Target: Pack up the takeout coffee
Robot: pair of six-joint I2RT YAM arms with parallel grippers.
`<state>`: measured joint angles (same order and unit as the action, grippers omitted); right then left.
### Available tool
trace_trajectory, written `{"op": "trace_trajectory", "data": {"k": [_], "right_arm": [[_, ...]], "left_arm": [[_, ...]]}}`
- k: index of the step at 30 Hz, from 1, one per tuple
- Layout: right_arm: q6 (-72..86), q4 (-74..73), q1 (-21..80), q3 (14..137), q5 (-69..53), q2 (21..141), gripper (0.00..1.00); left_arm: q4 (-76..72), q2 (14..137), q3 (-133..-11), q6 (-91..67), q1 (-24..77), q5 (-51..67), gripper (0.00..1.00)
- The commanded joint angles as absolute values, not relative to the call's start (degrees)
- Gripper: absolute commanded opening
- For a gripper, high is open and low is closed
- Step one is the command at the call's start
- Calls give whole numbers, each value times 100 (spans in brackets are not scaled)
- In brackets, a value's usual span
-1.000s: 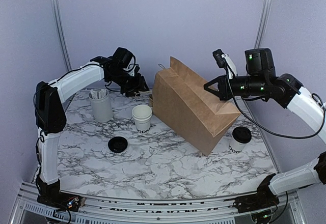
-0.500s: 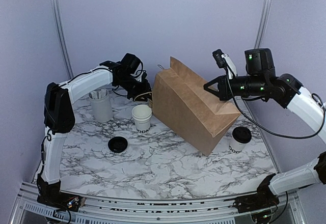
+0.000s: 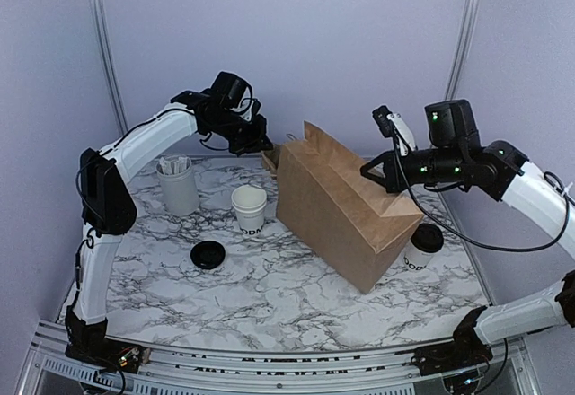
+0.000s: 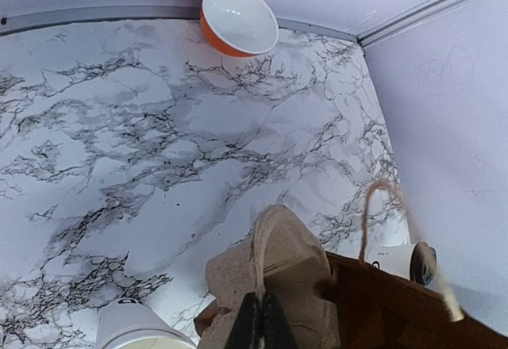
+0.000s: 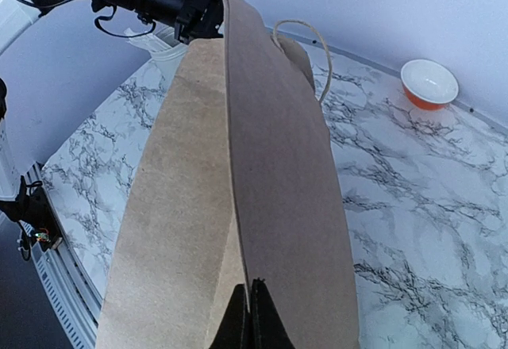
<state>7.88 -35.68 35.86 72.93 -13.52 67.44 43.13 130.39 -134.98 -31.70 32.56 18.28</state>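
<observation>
Cup point(image 3: 418, 258): white, black lid point(image 3: 428, 237), dark lettering; left fingers point(image 4: 252, 327) tight on cup carrier, right fingers point(image 5: 237, 319) tight on bag point(image 3: 346, 206).

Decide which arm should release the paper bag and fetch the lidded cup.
Probably right. The right hand pinches the bag at its right rim, on the side where the lidded cup stands. The left hand grips the cup carrier at the bag's far left end, with the bag between it and the cup.

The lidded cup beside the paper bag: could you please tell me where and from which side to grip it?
The lidded cup stands upright with the paper bag close on its left, so probably clasp its side wall below the lid, from the right or the near side.
</observation>
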Motion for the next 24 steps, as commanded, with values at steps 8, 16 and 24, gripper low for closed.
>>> {"op": "trace_trajectory", "data": {"k": [8,16,24], "right_arm": [[1139,-3141,3646,6946,-769,6156,1],[1439,-2762,3650,6721,-431,6004,2],[1483,-2750,3653,6702,-361,6032,2]], "left_arm": [[4296,12398,-13653,-3098,2976,1049,0],[4176,11599,-13384,-3233,2858,-175,0],[3999,11050,-12892,-3274,2750,-661,0]]}}
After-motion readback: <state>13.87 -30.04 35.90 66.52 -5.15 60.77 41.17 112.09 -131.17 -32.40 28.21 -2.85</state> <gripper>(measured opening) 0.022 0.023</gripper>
